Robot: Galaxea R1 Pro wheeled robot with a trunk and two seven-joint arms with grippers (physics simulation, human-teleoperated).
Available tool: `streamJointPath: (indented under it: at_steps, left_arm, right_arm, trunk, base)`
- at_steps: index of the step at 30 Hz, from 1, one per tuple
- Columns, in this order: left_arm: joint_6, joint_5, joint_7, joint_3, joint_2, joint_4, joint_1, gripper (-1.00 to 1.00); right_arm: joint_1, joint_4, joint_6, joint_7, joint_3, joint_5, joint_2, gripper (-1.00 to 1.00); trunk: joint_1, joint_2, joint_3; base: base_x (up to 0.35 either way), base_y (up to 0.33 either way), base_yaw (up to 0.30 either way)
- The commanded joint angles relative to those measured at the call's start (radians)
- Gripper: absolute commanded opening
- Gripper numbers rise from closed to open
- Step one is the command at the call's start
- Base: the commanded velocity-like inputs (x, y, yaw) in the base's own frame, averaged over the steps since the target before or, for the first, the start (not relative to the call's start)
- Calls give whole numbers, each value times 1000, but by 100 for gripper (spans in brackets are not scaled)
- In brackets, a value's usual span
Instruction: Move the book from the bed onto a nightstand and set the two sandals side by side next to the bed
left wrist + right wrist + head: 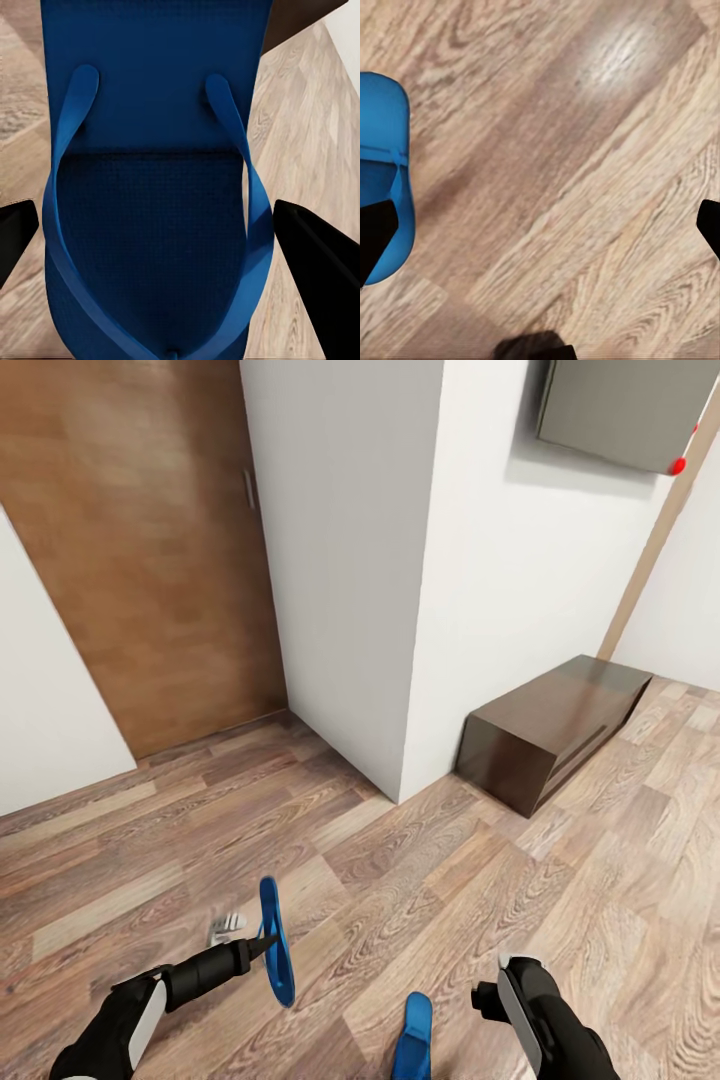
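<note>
In left gripper, one sandal, edge-up.

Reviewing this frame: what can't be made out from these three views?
- Second sandal: head view's bottom edge cuts it off; whether it lies on the floor is unclear.
- Right gripper: its own wrist hides the fingers in head view.
- Held sandal: left wrist view crops both ends.

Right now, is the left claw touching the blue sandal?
Touching. In the head view the left claw pinches the blue sandal, holding it on edge above the floor.

Home: wooden door, plank floor
</note>
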Motion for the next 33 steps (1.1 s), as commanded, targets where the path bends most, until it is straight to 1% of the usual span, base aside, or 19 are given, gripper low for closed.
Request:
streamJointPath:
  at_steps: [1,3,6,7,8,9,12,17,31,33]
  left_arm:
    - [11,7,-3,1,0,0,-1,-100]
    - [11,7,-3,1,-1,0,-1,-100]
    - [11,8,-4,1,-1,0,-1,-100]
    - [11,8,-5,1,-1,0,-1,-100]
    - [11,9,-5,1,-1,0,-1,-100]
    - [11,9,-6,0,-1,0,-1,-100]
    - [11,10,-7,0,-1,0,-1,-100]
    - [11,9,-5,0,-1,0,-1,-100]
    - [11,10,-7,1,0,0,-1,-100]
    - [11,10,-7,1,0,0,-1,-100]
  right_arm:
    - [0,-1,2,-6,-2,-9,0,100]
    - [0,-1,2,-6,-2,-9,-3,100]
    - [0,-1,2,-6,-1,-14,-34,100]
    - [0,-1,2,-6,1,-16,-52,100]
    - [0,-1,3,-6,2,-17,-61,100]
    - [0,0,3,-6,4,-18,-78,100]
    - [0,1,2,-6,5,-18,-91,100]
    - [0,0,2,-6,6,-17,-95,100]
    - [0,-1,1,-6,9,-6,-96,100]
    - [0,-1,1,-6,9,-6,-96,100]
  trunk:
    - [0,-1,-5]
    - [1,-1,-13]
    - [2,-2,-24]
    - [3,-2,-28]
    - [3,-2,-32]
    - [4,-3,-36]
    - [5,-3,-47]
    - [7,-4,-67]
    - [14,-8,-121]
    - [14,-8,-121]
  base:
    - [0,0,0]
    - [0,0,0]
    - [0,0,0]
    - [0,0,0]
    - [0,0,0]
    - [0,0,0]
    - [0,0,0]
    - [0,0,0]
    - [0,0,0]
    - [0,0,0]
